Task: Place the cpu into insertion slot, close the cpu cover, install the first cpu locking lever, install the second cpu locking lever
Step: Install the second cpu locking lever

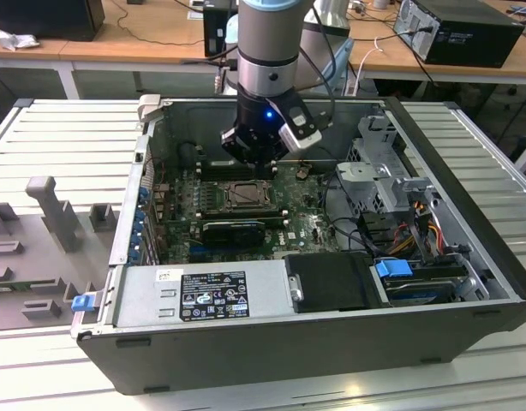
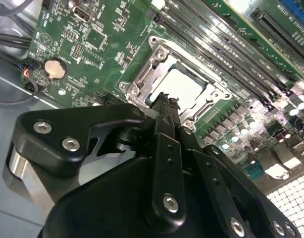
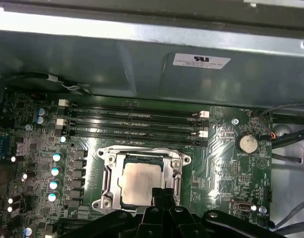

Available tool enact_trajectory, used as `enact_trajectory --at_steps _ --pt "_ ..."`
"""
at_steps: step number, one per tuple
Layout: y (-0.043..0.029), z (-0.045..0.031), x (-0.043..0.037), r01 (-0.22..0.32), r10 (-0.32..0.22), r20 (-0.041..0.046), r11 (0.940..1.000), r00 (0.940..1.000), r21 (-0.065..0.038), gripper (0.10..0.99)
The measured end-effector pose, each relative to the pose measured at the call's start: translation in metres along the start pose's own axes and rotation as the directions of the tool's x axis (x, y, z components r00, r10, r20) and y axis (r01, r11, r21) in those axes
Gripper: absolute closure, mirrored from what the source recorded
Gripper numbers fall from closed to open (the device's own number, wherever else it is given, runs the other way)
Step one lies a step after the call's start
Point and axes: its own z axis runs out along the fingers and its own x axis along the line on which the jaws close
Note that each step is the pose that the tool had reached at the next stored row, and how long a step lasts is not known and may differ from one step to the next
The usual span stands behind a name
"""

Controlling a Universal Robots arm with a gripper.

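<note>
The cpu (image 3: pixel 139 182) lies flat in the insertion slot (image 1: pixel 246 196), its silvery face up, also seen as the cpu (image 2: pixel 184 85) in the second wrist view. The cpu cover (image 3: pixel 110 173), a silver frame with a square window, lies down around it; the cover (image 2: pixel 142 74) shows the same in the second wrist view. My gripper (image 1: pixel 254 158) hangs just above the socket, at its edge. Its black fingers are pressed together with nothing between them, the gripper (image 2: pixel 164 101) ending at the frame's rim, as does the gripper (image 3: pixel 162 192) in the first wrist view.
Long black memory slots (image 3: pixel 137 124) run beside the socket, with the case wall (image 3: pixel 142 59) behind them. A coin battery (image 3: pixel 248 143) and cables sit to one side. In the exterior view, a black card (image 1: pixel 233 229), drive cage (image 1: pixel 379 167) and wiring (image 1: pixel 417 231) crowd the case.
</note>
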Motion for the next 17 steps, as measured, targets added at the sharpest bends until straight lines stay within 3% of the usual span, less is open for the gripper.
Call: enact_trajectory --at_steps 17 --pt "-0.0141 -0.0013 0.0010 0.000 0.000 0.0000 1.0000 1.0000 0.000 0.980"
